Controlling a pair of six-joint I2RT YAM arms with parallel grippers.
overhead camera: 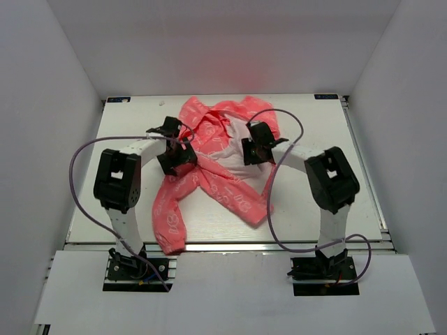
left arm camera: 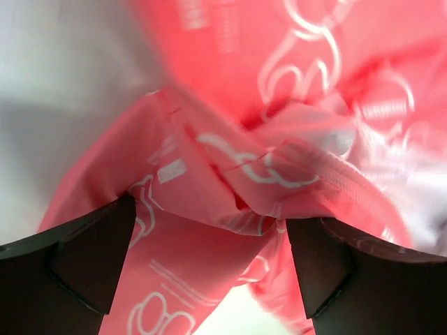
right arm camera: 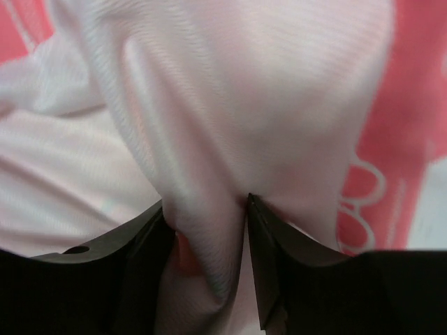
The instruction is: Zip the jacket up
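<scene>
The coral-pink jacket (overhead camera: pixel 222 183) with white outline print lies crumpled and open in the middle of the table, white lining (overhead camera: pixel 241 139) showing, one sleeve trailing to the front edge. My left gripper (overhead camera: pixel 183 155) sits on its left side. In the left wrist view its jaws stand wide apart (left arm camera: pixel 209 279) with folded pink fabric (left arm camera: pixel 230 174) lying between them. My right gripper (overhead camera: pixel 253 150) is on the lining. In the right wrist view it (right arm camera: pixel 209 265) is part open around a pinched fold of white lining (right arm camera: pixel 209 209). The zipper pull and blue emblem are hidden.
The white table (overhead camera: pixel 311 209) is boxed in by white walls on three sides. A purple cable (overhead camera: pixel 269 209) loops from the right arm over the table by the jacket hem. Another cable (overhead camera: pixel 74 167) arcs off the left arm.
</scene>
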